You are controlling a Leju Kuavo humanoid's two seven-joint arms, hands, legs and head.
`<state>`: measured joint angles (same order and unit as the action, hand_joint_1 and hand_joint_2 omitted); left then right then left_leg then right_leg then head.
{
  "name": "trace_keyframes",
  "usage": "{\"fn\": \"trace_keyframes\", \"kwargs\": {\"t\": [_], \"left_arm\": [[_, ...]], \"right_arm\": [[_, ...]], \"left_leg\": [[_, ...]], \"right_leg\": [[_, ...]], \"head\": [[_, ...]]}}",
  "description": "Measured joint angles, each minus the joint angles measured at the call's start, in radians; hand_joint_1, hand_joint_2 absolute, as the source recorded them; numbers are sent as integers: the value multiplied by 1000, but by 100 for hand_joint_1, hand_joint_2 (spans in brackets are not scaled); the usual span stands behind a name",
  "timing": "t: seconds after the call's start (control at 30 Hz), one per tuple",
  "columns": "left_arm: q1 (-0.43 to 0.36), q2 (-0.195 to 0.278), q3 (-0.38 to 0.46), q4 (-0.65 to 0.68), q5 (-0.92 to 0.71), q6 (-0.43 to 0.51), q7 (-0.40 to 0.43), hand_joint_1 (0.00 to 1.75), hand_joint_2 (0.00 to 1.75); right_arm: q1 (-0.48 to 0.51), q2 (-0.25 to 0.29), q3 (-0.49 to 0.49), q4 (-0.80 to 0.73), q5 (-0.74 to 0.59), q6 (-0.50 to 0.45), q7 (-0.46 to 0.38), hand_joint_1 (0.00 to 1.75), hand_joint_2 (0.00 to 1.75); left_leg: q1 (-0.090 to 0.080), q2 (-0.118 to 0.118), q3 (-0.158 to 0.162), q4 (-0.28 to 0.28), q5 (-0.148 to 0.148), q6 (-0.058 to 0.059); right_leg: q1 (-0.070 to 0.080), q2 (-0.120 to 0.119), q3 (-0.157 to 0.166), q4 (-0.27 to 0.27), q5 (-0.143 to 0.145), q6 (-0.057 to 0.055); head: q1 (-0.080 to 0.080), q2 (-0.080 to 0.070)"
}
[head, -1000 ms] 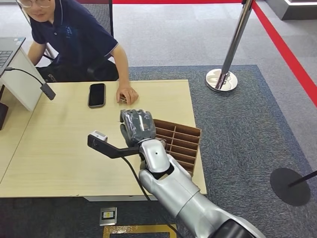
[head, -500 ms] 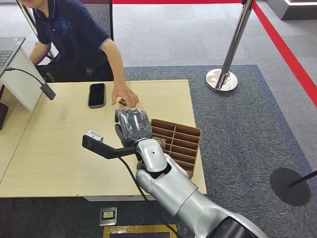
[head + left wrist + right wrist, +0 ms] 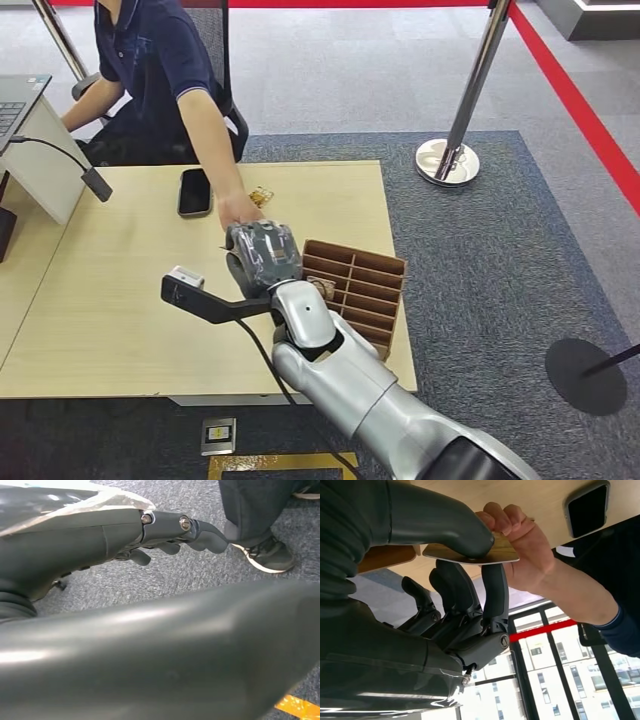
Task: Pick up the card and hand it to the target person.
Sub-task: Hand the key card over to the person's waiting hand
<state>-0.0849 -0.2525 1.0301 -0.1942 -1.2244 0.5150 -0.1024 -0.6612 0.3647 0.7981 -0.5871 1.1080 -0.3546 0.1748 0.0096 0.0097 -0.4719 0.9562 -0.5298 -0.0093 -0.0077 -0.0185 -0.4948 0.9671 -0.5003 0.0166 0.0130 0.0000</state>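
Observation:
My right hand (image 3: 260, 255) hovers over the wooden table (image 3: 113, 300), just left of the brown slotted card rack (image 3: 355, 288). In the right wrist view this hand (image 3: 463, 600) pinches a thin gold card (image 3: 503, 555) between its thumb and a finger. The seated person's hand (image 3: 525, 545) grips the far end of the same card, and in the head view that hand (image 3: 238, 211) touches the front of mine. My left hand (image 3: 177, 527) hangs over grey carpet with its fingers stretched out and nothing in them.
A black phone (image 3: 195, 191) and a small gold card (image 3: 262, 196) lie on the table near the person. A laptop on a white stand (image 3: 34, 140) sits at the left. A stanchion base (image 3: 447, 162) stands on the carpet beyond the table.
The person's hand left the table and reached onto the card in my right hand. My right hand drifted slightly left. A small card on the table is now uncovered.

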Motion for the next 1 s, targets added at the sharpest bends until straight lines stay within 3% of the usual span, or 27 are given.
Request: {"fn": "trace_keyframes", "kwargs": {"t": [0.07, 0.13, 0.23, 0.33, 0.47, 0.77, 1.0], "left_arm": [[0, 0, 0, 0, -3, 2, 3, 0, 0], [0, 0, 0, 0, -5, 4, 6, 0, 0], [0, 0, 0, 0, -9, 8, 14, 0, 0], [0, 0, -1, 0, -10, 9, 18, 0, 0], [0, 0, -1, 0, -10, 9, 14, 0, 0], [0, 0, -2, 0, -12, 8, 3, 0, 0], [1, 0, -1, 0, 9, 14, 4, 0, 0]], "right_arm": [[0, 0, 3, -1, -7, -2, -6, 67, 175], [-1, 0, 6, -2, -11, -7, -10, 26, 175], [-1, 0, 11, -3, -12, -13, -10, 5, 175], [-1, 0, 15, -3, -13, -13, -10, 0, 175], [-1, 0, 17, -2, -14, -16, -10, 0, 0], [0, -1, 8, 5, 9, -74, -14, 0, 0], [59, -39, -76, -74, 81, -153, -45, 0, 0]], "left_leg": [[0, 0, 0, 0, 0, 0], [0, 0, 0, 0, 0, 0], [0, 0, 0, 0, 0, 0], [0, 0, 0, 0, 0, 0], [0, 0, 0, 0, 0, 0], [0, 0, 0, 0, 0, 0], [0, 0, 0, 0, 0, 0]], "right_leg": [[0, 0, 0, 0, 0, 0], [0, 0, 0, 0, 0, 0], [0, 0, 0, 0, 0, 0], [0, 0, 0, 0, 0, 0], [0, 0, 0, 0, 0, 0], [0, 0, 0, 0, 0, 0], [0, 0, 0, -1, 0, 0]], "head": [[0, 0], [0, 0], [0, 0], [0, 0], [0, 0], [0, 0], [0, 0]]}}
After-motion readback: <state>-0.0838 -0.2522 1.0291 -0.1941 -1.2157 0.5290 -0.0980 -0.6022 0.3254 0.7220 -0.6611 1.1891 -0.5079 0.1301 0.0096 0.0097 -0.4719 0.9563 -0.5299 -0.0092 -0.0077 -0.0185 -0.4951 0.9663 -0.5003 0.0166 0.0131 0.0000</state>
